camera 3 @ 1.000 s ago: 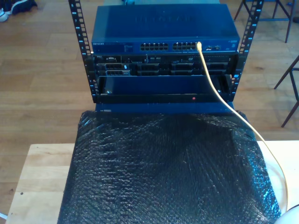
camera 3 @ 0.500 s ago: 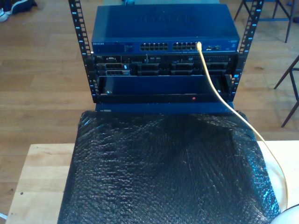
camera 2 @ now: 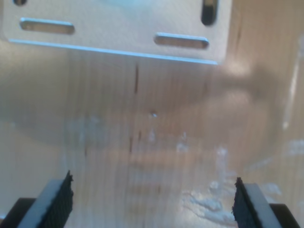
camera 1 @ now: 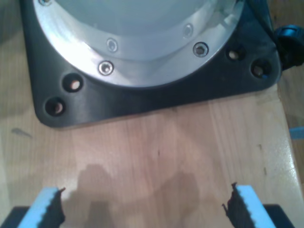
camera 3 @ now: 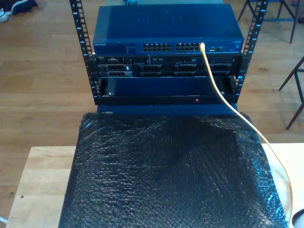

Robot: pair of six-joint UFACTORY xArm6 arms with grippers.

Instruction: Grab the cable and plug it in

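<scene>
Exterior view: cable (camera 3: 216, 85), pale yellow, tip seated in a port at the right end of the blue network switch (camera 3: 166, 28) on the far rack (camera 3: 80, 42); it trails near and rightward over the black bubble-wrap sheet (camera 3: 166, 175) covering the wooden table (camera 3: 42, 180).
First wrist view: my first gripper (camera 1: 142, 209), jaws spread, nothing between, above bare wood near a black base plate (camera 1: 156, 95).
Second wrist view: my second gripper (camera 2: 152, 202), jaws parted, empty; blurred, apparently a slotted metal bracket (camera 2: 118, 28) beyond
</scene>
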